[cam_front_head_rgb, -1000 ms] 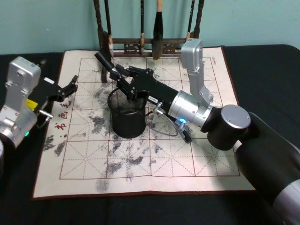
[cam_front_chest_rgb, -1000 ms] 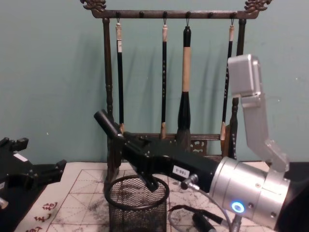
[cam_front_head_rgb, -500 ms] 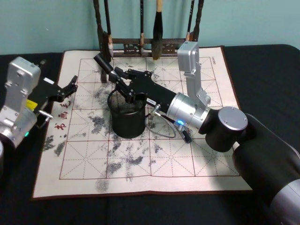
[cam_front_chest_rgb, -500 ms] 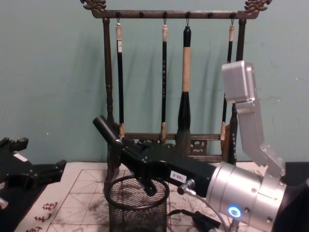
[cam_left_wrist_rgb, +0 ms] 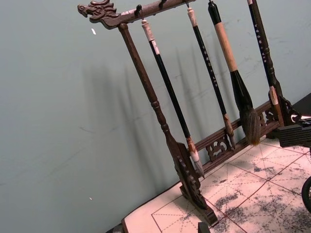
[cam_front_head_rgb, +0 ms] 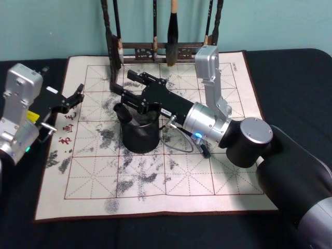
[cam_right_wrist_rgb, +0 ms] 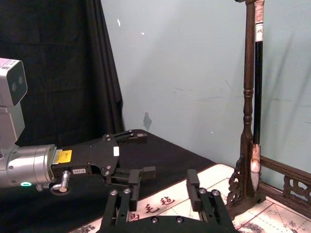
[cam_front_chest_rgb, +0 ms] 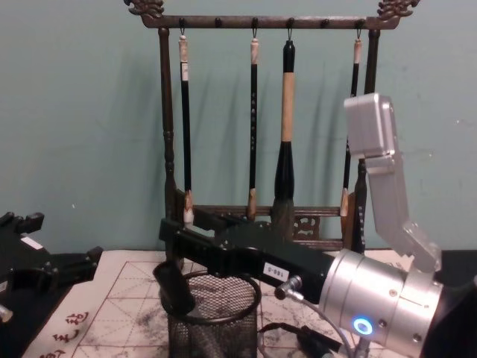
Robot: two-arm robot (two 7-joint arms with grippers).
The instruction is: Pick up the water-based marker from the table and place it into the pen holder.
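Head view is showing a black-draped desk [cam_front_head_rgb: 290, 78] carrying a pale gridded mat [cam_front_head_rgb: 155, 192] blotched with ink. The mat is spreading out beneath both tools. The right arm is stretching over the mat from the robot's right. Its tool [cam_front_head_rgb: 127, 87] is hanging directly over the rim of the pen holder [cam_front_head_rgb: 141, 137]. In the right wrist view that tool's two fingers are standing spread wide, with nothing between them.

Beyond the right tool, at the far edge of the mat, a tall dark wooden brush rack [cam_front_chest_rgb: 168, 112] is standing upright. Brushes [cam_front_chest_rgb: 287, 127] are hanging from its top bar. The left arm is resting at the near left edge of the mat. Its tool [cam_front_head_rgb: 80, 94] is lying well apart from the right tool and is pointing toward it. Seen from the right wrist, its fingers are also standing spread, gripping nothing.

The pen holder, a short cup of black wire mesh, is sitting upright on the mat just under the right tool. The water-based marker [cam_front_chest_rgb: 175, 287] is sitting inside the cup, tilted. Its upper end is leaning out over the rim on the side nearer the left tool, right below the right tool's fingers. Whether the marker is touching those fingers I cannot tell.
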